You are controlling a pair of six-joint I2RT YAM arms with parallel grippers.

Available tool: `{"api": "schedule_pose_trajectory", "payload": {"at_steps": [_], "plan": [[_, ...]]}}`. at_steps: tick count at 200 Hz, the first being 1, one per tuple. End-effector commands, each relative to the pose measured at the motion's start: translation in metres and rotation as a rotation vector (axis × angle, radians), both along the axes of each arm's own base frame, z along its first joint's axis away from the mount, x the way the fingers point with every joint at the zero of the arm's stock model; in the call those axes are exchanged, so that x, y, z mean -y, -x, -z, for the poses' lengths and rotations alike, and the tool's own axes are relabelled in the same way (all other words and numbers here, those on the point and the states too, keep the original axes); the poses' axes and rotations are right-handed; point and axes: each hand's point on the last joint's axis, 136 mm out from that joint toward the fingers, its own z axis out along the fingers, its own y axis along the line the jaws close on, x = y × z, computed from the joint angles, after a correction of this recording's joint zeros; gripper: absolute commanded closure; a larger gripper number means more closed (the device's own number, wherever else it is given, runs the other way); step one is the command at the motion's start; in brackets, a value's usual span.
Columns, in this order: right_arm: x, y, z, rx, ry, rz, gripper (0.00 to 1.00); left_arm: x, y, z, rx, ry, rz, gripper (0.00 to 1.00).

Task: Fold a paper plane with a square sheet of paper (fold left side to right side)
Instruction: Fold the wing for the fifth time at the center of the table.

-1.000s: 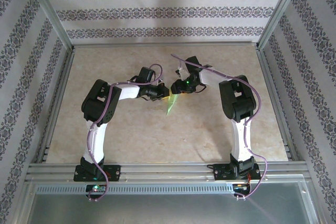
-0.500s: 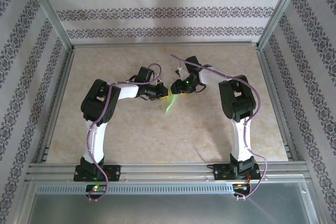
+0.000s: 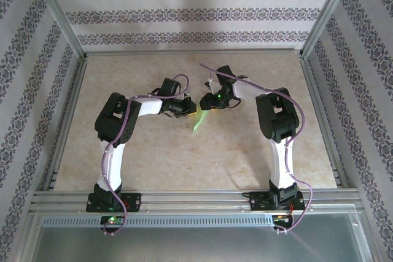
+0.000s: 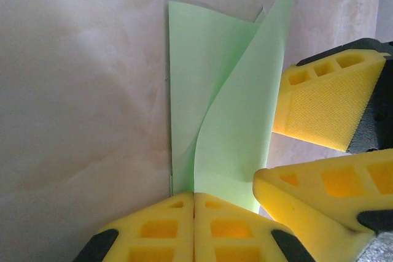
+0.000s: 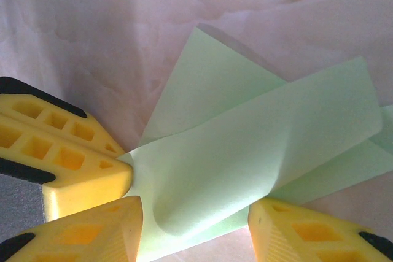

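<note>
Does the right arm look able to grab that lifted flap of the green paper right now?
Probably yes. The right fingers stand open with the lifted flap curling between them; the shut left fingers sit aside at one end of the green paper.

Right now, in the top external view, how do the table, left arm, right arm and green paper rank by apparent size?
1. table, largest by far
2. left arm and right arm: they look alike, so not ranked against each other
3. green paper, smallest
</note>
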Motion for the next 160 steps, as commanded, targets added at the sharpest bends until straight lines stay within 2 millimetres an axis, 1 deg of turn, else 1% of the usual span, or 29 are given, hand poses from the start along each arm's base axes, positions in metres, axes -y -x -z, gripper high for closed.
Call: {"api": "schedule_pose_trajectory", "payload": {"at_steps": [1,60,77,88,126,160], "plan": [[-0.005,0.013,0.014,-0.054,0.025,-0.028,0.48,-0.014,-0.003,0.023,-0.017,-0.079,-0.002,0.93],[-0.011,0.005,-0.003,-0.045,-0.039,-0.008,0.48,-0.020,0.006,0.043,-0.047,-0.136,0.006,0.93],[-0.010,0.001,-0.009,-0.038,-0.056,0.005,0.47,-0.023,0.010,0.049,-0.057,-0.168,0.009,0.94],[-0.008,-0.001,-0.014,-0.033,-0.068,0.016,0.47,-0.027,0.012,0.053,-0.065,-0.189,0.007,0.96],[-0.006,-0.005,-0.028,-0.019,-0.108,0.036,0.46,-0.033,0.014,0.060,-0.071,-0.236,0.005,0.96],[-0.002,-0.005,-0.031,-0.016,-0.107,0.048,0.46,-0.036,0.016,0.064,-0.078,-0.271,0.009,0.97]]}}
